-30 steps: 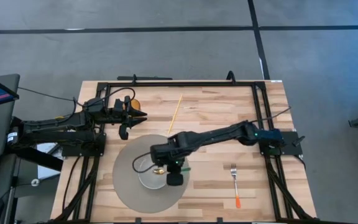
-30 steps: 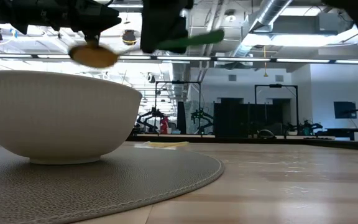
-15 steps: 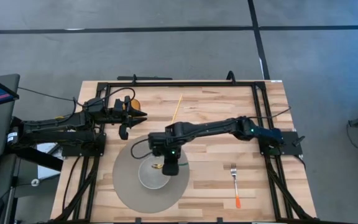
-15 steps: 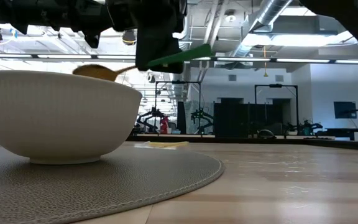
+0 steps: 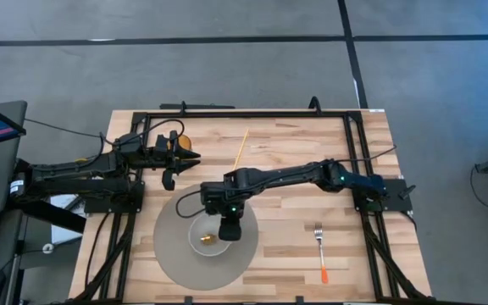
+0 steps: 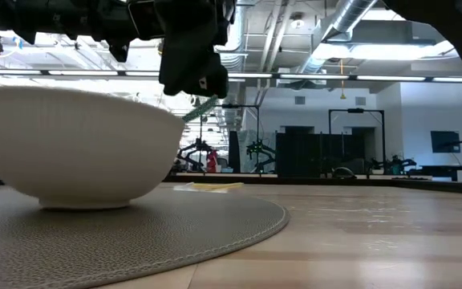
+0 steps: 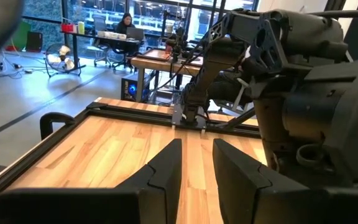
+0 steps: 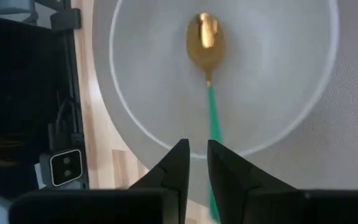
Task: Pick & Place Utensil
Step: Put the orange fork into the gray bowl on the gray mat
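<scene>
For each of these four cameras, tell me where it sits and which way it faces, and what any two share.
High view: overhead, straight down; both arms, bowl, fork.
Low view: tabletop height, level into the room; arm parts above the bowl.
Left wrist view: on the left arm, across the table; left end effector.
Right wrist view: on the right arm, down into the bowl; right end effector.
Shared: the right wrist and low views both show the spoon.

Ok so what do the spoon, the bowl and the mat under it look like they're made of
Spoon: shiny gold head, likely polished metal, on a matte green handle, probably plastic. Bowl: smooth white, ceramic or plastic, can't tell. Mat: grey, finely pebbled surface with a stitched edge, looks like leather or textured vinyl.
</scene>
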You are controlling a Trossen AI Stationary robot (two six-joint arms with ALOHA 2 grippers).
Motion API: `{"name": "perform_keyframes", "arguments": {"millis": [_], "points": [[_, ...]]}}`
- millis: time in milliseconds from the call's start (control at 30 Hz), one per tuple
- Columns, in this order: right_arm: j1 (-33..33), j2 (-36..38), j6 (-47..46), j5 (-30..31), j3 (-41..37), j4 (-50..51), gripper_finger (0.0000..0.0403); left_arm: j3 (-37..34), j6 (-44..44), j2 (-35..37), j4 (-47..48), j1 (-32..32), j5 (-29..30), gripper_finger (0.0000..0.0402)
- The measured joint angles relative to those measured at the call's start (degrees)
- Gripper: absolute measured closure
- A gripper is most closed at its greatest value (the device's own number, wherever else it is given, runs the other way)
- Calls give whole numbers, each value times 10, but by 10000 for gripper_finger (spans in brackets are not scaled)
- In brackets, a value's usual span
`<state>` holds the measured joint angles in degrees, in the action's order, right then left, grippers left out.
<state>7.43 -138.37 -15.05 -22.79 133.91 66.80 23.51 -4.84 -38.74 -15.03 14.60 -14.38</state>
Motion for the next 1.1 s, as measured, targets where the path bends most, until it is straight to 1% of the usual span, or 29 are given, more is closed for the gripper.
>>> {"name": "perform_keyframes", "arguments": {"millis": [233,300,367,467,533,567,633,800,867,933,1000,1033,1100], "points": [[-1,8,3,3,1,7,351,0,0,0,0,0,0,309],[0,20,9,13,7,33,351,0,0,0,0,0,0,309],[3,38,18,45,11,45,351,0,-1,0,1,0,0,309],[11,73,20,138,6,83,351,0,-1,0,6,0,0,309],[20,92,1,202,6,123,351,-1,-2,0,11,0,0,309],[22,102,-8,219,5,137,351,-1,-1,-2,9,0,0,309],[29,120,-13,233,5,149,351,-1,-1,-3,13,0,0,309],[58,155,-15,231,1,158,351,-1,0,-7,13,0,0,309],[70,169,-17,233,-12,158,351,-1,0,-7,13,0,0,309],[85,187,-34,252,-34,158,351,-1,0,-7,13,0,0,309],[103,212,-58,294,-70,163,351,-1,0,-7,13,0,0,309],[113,227,-75,319,-97,163,351,-1,0,-7,13,0,0,309],[130,265,-114,348,-158,160,351,-1,0,-7,13,0,0,309]]}}
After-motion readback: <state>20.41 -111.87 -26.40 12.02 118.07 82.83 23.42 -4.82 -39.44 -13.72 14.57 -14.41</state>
